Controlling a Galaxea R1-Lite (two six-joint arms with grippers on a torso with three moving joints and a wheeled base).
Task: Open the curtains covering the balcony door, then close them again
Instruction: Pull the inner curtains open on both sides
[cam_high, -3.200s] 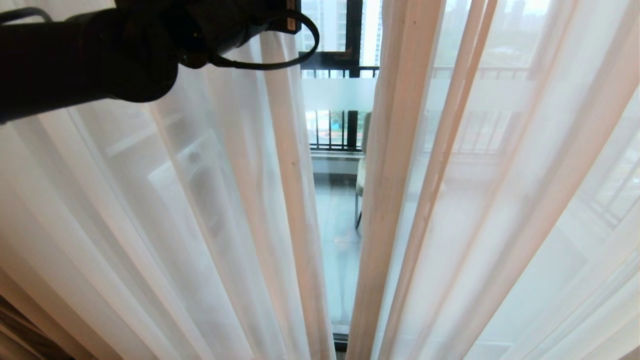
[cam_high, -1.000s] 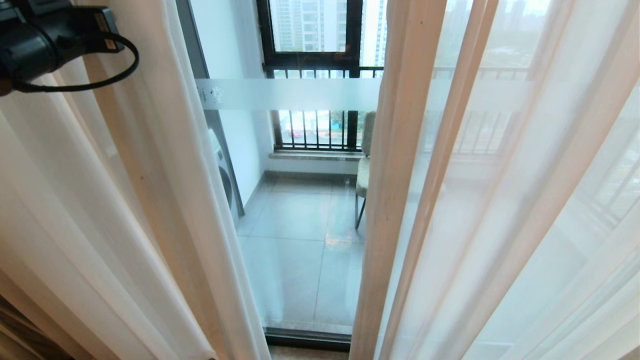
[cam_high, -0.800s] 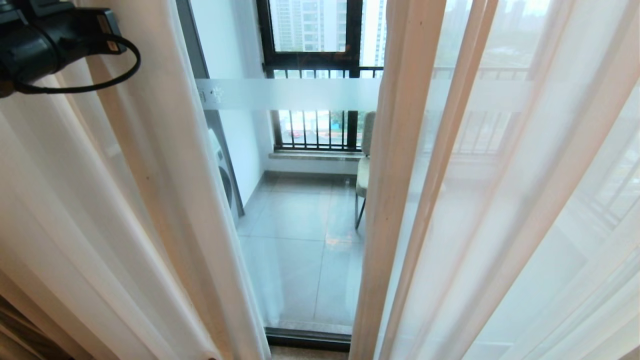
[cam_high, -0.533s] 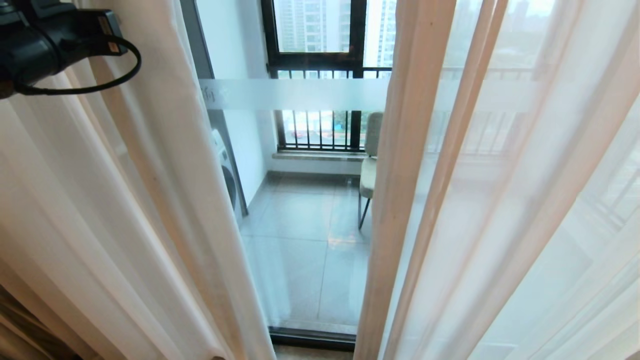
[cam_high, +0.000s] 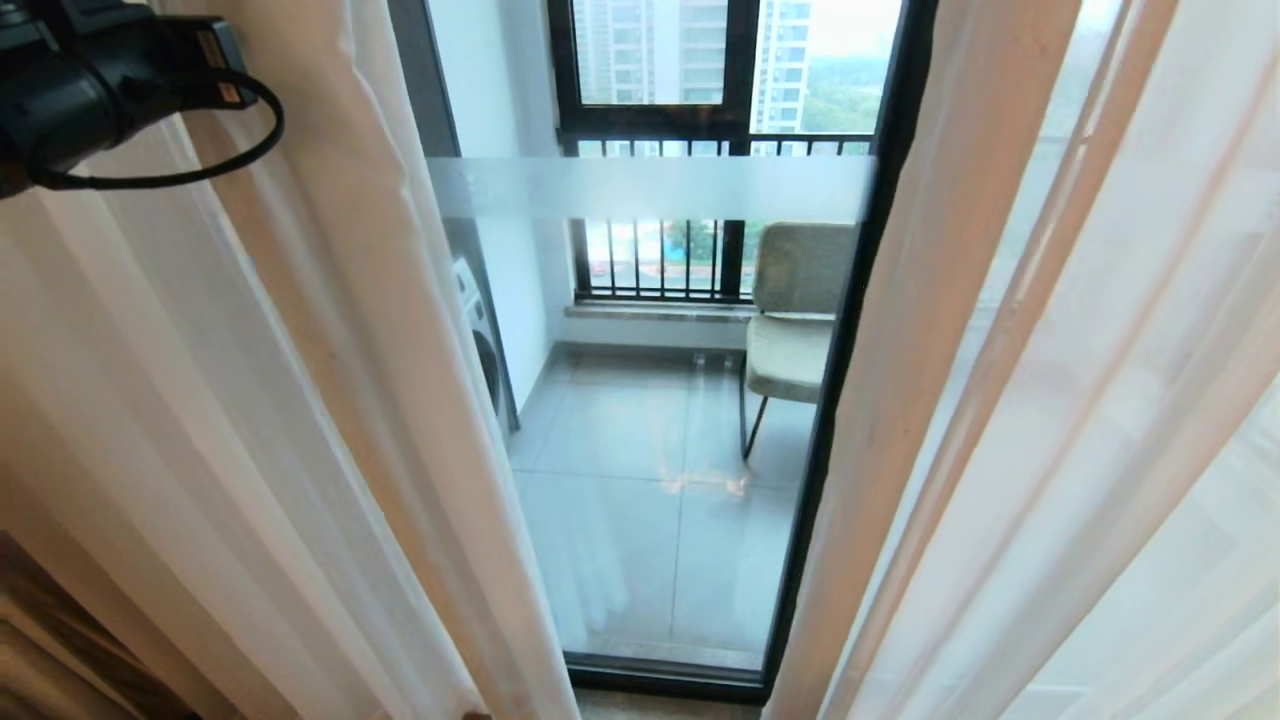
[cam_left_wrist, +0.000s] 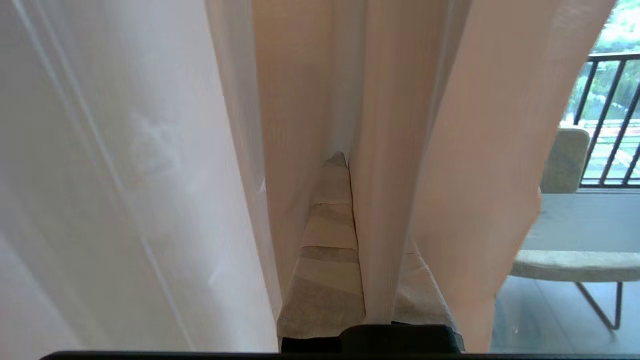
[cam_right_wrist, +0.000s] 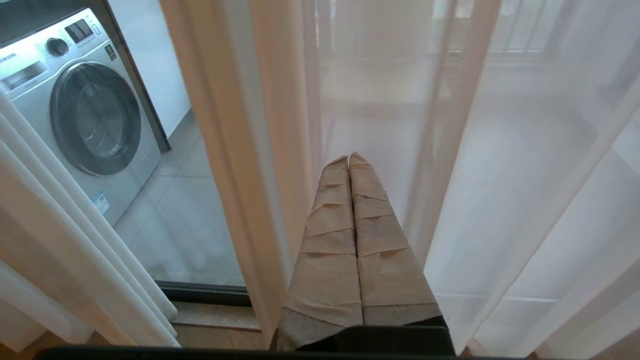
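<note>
Hanging in soft, light folds, the curtains (cam_high: 330, 380) should slide easily but can slip from a pinch; the hemmed edge is the best place to hold. The left hand (cam_left_wrist: 336, 235) is raised high, and a fold of the curtain lies between its closed fingers, so it seems to grip it, though the contact is partly hidden. The right hand (cam_right_wrist: 350, 240) is pressed shut with its fingertips on the right panel, drawing it to the right. Between the panels, the balcony door (cam_high: 650, 420) shows its glass.
</note>
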